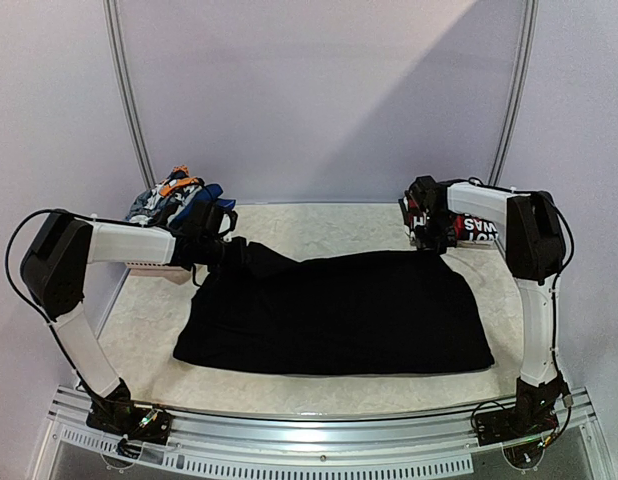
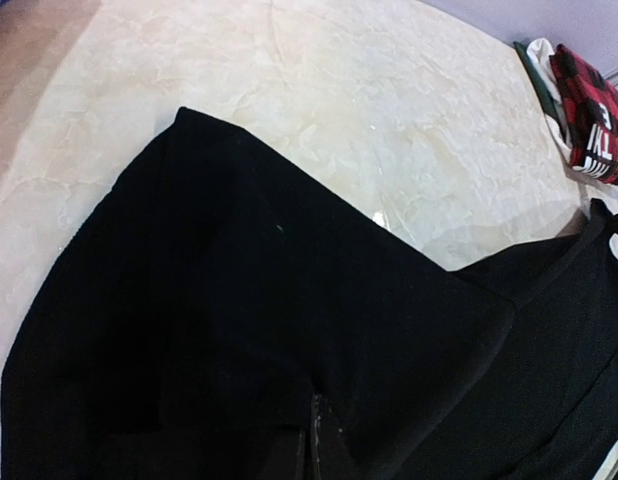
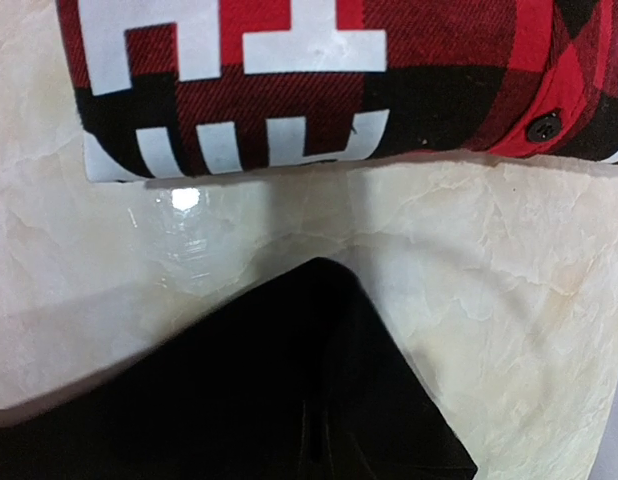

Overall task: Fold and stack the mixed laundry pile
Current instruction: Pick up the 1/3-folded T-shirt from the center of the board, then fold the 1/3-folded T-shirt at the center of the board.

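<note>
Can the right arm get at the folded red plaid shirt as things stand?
Probably yes: the red plaid shirt lies just beyond the right gripper with bare table between, though its jaws seem shut on the black garment.

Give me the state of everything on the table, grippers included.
black garment: spread out flat, both far corners gripped.
left gripper: shut on its far-left corner.
right gripper: shut on its far-right corner.
red plaid garment: folded, lying far right.
laundry pile: heaped, unfolded, far-left corner.
</note>
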`<state>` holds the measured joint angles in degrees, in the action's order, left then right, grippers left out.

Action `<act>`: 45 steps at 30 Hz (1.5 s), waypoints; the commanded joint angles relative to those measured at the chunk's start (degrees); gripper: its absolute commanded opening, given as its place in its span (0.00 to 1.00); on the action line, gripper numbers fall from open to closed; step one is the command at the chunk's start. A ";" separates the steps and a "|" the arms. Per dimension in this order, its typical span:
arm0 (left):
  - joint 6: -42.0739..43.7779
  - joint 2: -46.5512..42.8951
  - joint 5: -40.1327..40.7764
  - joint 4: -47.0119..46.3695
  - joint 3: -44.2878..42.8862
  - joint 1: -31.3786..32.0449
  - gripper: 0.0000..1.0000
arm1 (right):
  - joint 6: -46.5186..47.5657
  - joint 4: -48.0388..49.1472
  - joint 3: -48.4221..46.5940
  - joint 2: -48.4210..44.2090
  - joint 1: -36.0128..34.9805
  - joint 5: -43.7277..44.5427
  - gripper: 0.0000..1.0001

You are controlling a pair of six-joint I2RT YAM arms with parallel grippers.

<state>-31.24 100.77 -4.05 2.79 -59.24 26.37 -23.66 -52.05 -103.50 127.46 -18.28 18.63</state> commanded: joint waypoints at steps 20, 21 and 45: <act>1.09 -3.22 0.82 4.04 0.45 0.66 0.00 | 3.11 1.36 2.90 -2.63 2.70 0.40 0.00; 1.04 -3.48 0.78 4.29 0.45 0.70 0.00 | 3.25 1.67 3.86 -3.34 2.80 1.02 0.00; -1.82 -13.35 5.75 11.42 2.74 4.27 0.00 | 3.11 5.38 19.58 -17.04 3.63 9.02 0.00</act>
<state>-32.58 90.72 -1.02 11.31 -57.95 29.50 -20.10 -47.37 -85.10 112.66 -14.83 25.34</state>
